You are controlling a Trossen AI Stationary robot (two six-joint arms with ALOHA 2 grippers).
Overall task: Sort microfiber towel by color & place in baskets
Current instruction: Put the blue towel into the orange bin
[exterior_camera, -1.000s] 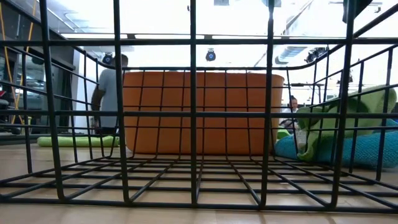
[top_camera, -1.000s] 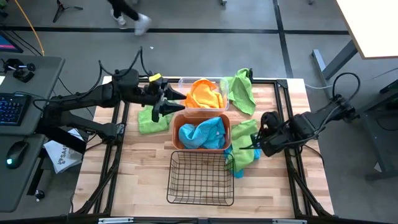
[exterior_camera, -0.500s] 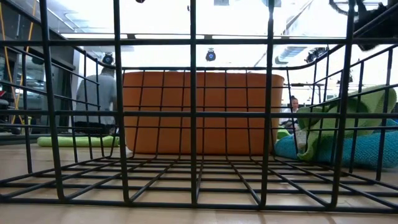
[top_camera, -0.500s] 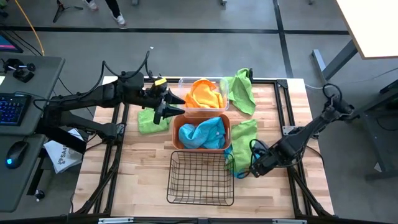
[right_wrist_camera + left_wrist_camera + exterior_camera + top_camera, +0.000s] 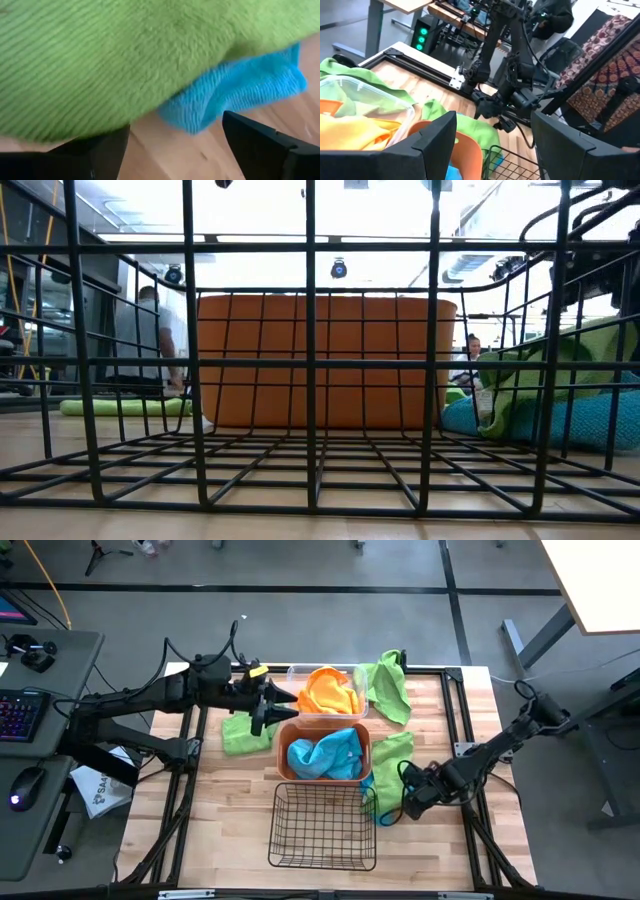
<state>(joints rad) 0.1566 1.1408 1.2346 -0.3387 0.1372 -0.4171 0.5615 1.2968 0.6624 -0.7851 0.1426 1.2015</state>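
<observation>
Your right gripper [image 5: 404,802] hung released beside the green towel [image 5: 392,755] and blue towel [image 5: 235,92] on the table [image 5: 230,810]; your left gripper [image 5: 272,708], also released, hovered beside the orange bin [image 5: 283,755].

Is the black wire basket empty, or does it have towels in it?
Empty. From above, only bare wood shows through the black wire basket; the low view shows nothing on its mesh floor. A blue towel lies just outside it.

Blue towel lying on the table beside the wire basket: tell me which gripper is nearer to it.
Right. The right gripper, open, sits right at the blue towel. The left gripper hovers far across the table, near the clear bin.
</observation>
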